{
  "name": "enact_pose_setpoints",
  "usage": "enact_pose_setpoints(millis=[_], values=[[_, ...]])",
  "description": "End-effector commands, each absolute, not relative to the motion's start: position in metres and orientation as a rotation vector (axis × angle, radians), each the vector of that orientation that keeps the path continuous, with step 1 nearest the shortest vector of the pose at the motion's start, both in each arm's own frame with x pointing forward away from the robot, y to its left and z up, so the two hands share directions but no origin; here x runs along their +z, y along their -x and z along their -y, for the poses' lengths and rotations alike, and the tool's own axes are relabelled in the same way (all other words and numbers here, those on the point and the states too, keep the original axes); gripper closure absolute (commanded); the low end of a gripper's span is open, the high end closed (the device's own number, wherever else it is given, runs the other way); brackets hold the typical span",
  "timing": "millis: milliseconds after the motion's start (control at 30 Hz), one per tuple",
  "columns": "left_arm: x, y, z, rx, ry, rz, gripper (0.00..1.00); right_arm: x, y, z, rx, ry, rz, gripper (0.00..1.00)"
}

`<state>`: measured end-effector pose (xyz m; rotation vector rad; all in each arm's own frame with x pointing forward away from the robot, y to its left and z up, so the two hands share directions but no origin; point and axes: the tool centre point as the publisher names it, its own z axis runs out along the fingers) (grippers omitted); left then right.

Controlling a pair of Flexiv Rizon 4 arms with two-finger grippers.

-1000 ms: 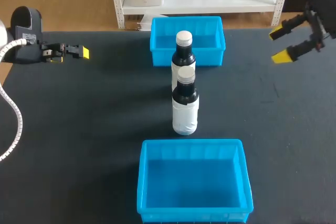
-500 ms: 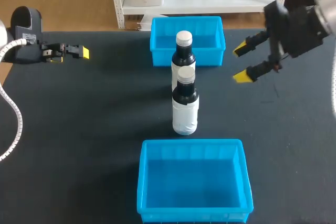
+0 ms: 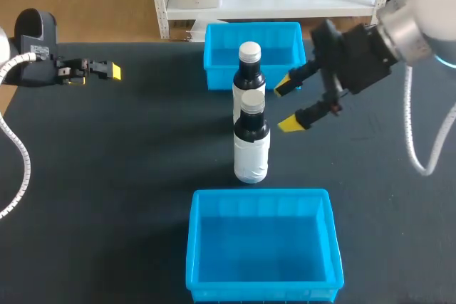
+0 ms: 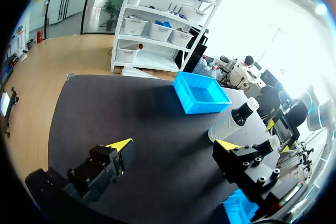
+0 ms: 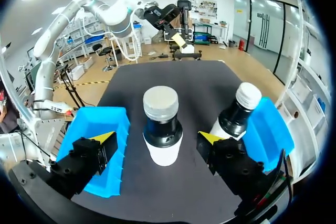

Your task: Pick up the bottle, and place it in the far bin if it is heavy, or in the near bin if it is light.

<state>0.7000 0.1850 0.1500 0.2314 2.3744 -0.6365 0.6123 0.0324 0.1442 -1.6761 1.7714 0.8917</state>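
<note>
Fingers (image 3: 288,124) apart on R gripper (image 3: 286,107), beside near bottle (image 3: 251,147), L gripper (image 4: 173,144) apart too

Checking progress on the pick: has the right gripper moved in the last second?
Yes. The right gripper has swung in from well right of the far bin to just beside the nearer bottle.

Left arm (image 3: 32,48) low by the surface's (image 3: 107,176) far left corner, left claw (image 3: 108,71) slanted down, fingers parted, right arm (image 3: 399,26) in from the far right corner, right claw (image 3: 288,107) spread wide over the middle.
</note>
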Motion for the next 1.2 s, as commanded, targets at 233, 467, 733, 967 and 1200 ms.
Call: enact_pose_setpoints(millis=[233,467,733,967,1200], values=[[0.150,-0.700,-0.185,-0.636,-0.231,-2.374,0.00,0.133,-0.614,-0.055,0.902,1.694,-1.786,0.00],[0.150,-0.700,-0.185,-0.636,-0.231,-2.374,0.00,0.123,-0.612,-0.066,0.944,1.670,-1.804,0.00],[0.150,-0.700,-0.185,-0.636,-0.231,-2.374,0.00,0.119,-0.614,-0.073,0.966,1.641,-1.803,0.00],[0.150,-0.700,-0.185,-0.636,-0.231,-2.374,0.00,0.118,-0.617,-0.077,0.984,1.627,-1.789,0.00],[0.150,-0.700,-0.185,-0.636,-0.231,-2.374,0.00,0.117,-0.618,-0.081,1.004,1.619,-1.777,0.00]])
